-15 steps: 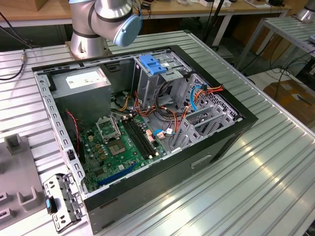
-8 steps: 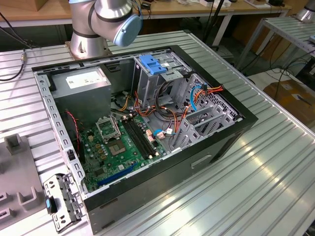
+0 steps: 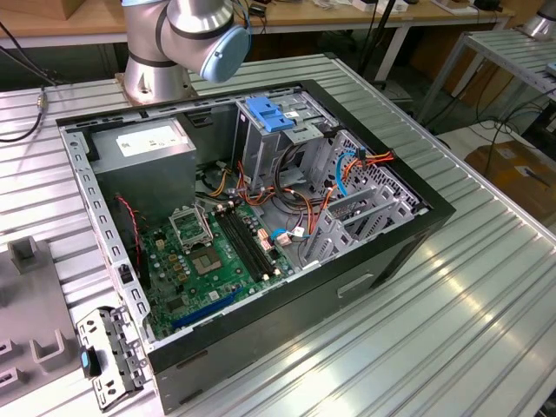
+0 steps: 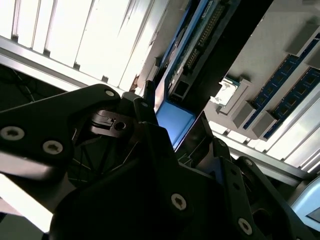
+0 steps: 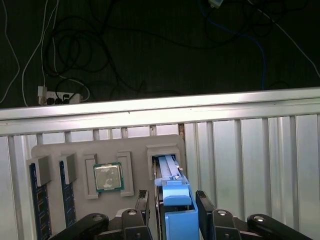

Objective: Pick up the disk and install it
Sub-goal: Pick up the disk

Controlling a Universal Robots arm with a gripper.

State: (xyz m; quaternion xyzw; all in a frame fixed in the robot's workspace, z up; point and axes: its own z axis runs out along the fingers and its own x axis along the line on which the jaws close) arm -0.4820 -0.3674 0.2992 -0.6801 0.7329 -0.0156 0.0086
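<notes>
Off to one side of our jaws, the holder tray keeps two memory sticks and one processor in fitted pockets. Between the jaws, which stand apart, one disk sits on edge so our gripper can straddle it.

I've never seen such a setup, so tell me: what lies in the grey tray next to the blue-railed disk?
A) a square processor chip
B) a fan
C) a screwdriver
A: in the first wrist view a square metal-topped processor chip lies in the grey tray between the disk and the memory sticks.
</notes>
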